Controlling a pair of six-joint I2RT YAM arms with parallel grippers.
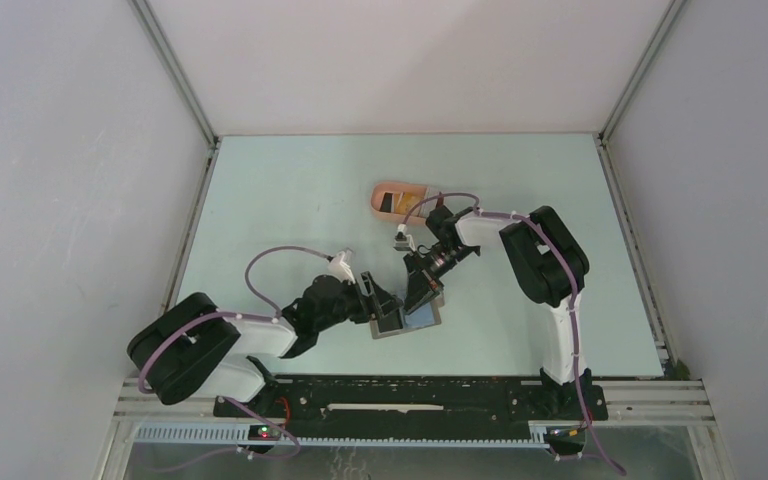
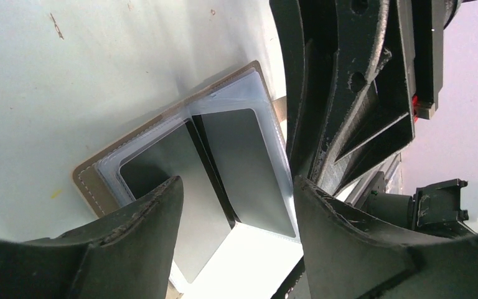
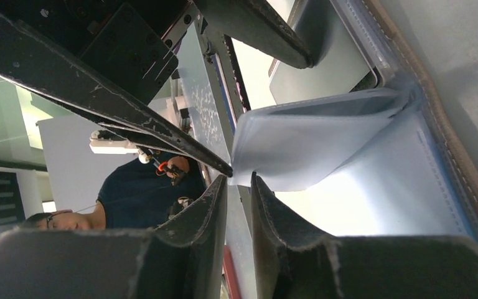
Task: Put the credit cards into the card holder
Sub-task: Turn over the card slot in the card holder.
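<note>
While the right gripper (image 3: 236, 187) stands nearly closed at a sleeve (image 3: 323, 137) edge, a pale sleeve flap lies at its fingertips; a grip cannot be confirmed. Left gripper (image 2: 236, 208) is wide open, straddling the opened holder (image 1: 405, 330), lower centre. Step, apparently: insertion. Next: align card edge with sleeve mouth.

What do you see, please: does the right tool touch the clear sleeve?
Cannot tell: right wrist view puts the clear sleeve at the right tool, contact unclear.

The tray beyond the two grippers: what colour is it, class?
The tray is salmon pink; the top external view shows it best.
</note>
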